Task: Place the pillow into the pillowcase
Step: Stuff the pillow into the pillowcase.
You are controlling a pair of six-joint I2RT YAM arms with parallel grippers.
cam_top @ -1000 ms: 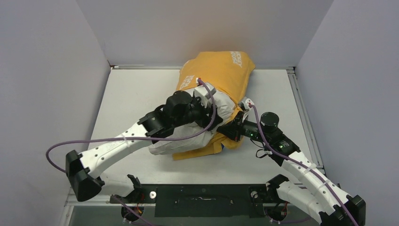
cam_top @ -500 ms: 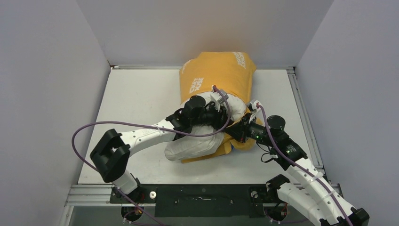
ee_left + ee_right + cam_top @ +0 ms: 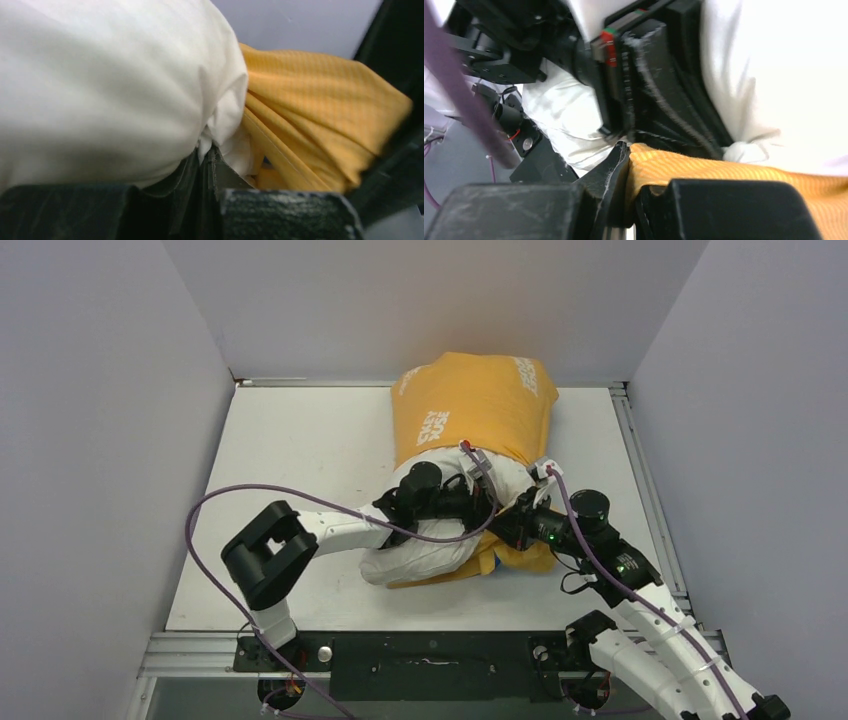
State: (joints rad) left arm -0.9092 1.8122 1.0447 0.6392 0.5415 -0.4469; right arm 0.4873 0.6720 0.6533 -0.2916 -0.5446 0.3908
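A white table [image 3: 300, 440] is filling the floor of a grey-walled cell. The pillowcase [image 3: 480, 400], orange-yellow face up with white lettering, is lying toward the far middle of the table and bulging over part of the pillow [image 3: 425, 555]. The pillow's off-white near end is sticking out of the opening toward the arms. The left gripper [image 3: 488, 502] is reaching across that bare end, its jaws pressed together and pinching a fold of white pillow fabric right at the case's mouth. The right gripper [image 3: 508, 528] is sitting just beside it, fingers closed tight on the pillowcase's orange edge.
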